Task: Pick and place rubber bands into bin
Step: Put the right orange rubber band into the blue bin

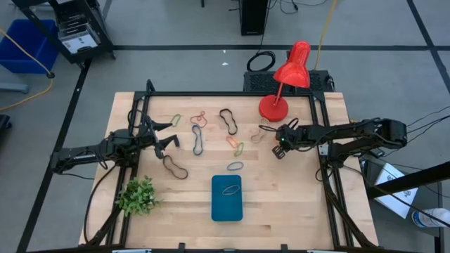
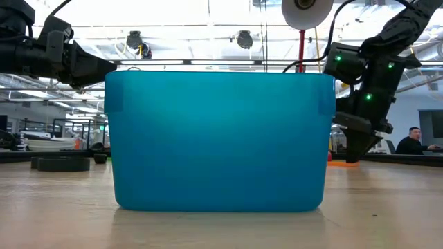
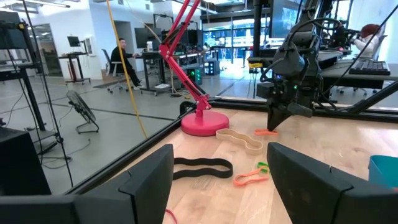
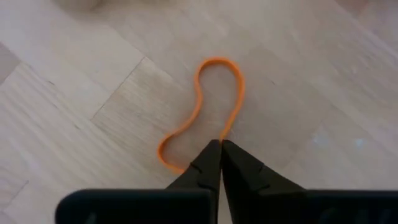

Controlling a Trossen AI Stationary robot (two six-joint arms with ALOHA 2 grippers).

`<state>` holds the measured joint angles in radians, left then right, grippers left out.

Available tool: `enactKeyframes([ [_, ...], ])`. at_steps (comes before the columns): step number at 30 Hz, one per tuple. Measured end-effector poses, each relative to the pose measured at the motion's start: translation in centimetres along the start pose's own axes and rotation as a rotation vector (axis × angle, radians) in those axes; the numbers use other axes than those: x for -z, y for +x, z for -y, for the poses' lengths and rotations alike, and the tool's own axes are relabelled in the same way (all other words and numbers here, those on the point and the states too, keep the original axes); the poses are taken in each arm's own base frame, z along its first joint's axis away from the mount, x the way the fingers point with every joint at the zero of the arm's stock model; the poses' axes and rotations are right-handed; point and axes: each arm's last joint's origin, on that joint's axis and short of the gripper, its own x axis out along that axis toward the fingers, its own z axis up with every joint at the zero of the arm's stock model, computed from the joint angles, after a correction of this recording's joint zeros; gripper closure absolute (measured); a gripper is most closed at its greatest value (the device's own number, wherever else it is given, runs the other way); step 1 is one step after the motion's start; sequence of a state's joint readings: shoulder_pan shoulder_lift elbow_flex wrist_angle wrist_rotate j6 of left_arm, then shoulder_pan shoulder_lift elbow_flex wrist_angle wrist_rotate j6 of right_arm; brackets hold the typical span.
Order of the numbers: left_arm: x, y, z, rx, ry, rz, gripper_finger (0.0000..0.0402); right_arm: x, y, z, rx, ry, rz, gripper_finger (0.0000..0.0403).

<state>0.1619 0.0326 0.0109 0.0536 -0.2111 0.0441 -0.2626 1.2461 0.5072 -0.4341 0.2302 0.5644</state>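
While the right gripper [image 4: 221,144] sits low over the table [image 1: 295,211] near the right edge, its fingertips are pressed together on one side of an orange rubber band [image 4: 205,106] lying flat on the wood. Just behind it, toward the far right corner, stands the red lamp [image 1: 285,81], its base close to the arm; a tan band [image 3: 239,138] lies between lamp base and gripper. The left gripper [image 1: 165,137] waits near the left edge with fingers spread wide, holding nothing. Between the arms, loose bands are scattered across the middle and far half: black [image 1: 228,121], blue [image 1: 197,139], green [image 1: 176,120], and another black one [image 1: 175,167]. The teal bin [image 1: 226,207] rests near the front edge, centred, with one band inside and a blue band [image 1: 235,166] just behind it. A small green plant [image 1: 137,195] occupies the front left corner.
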Motion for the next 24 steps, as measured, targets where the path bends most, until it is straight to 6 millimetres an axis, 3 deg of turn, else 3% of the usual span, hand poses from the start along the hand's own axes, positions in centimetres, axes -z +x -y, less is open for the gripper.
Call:
enactKeyframes([
  [10,0.0,0.0,0.0,0.000,0.000,0.000,0.0135,-0.3,0.0,-0.2,0.022,-0.001,0.062,0.0401],
  [15,0.0,0.0,0.0,0.000,0.000,0.000,0.0135,-0.8,-0.3,-0.8,-0.047,-0.031,0.119,0.0402],
  [24,0.0,0.0,0.0,0.000,-0.001,0.000,0.0135,-2.1,-3.3,-4.0,-0.294,-0.152,0.444,0.0402],
])
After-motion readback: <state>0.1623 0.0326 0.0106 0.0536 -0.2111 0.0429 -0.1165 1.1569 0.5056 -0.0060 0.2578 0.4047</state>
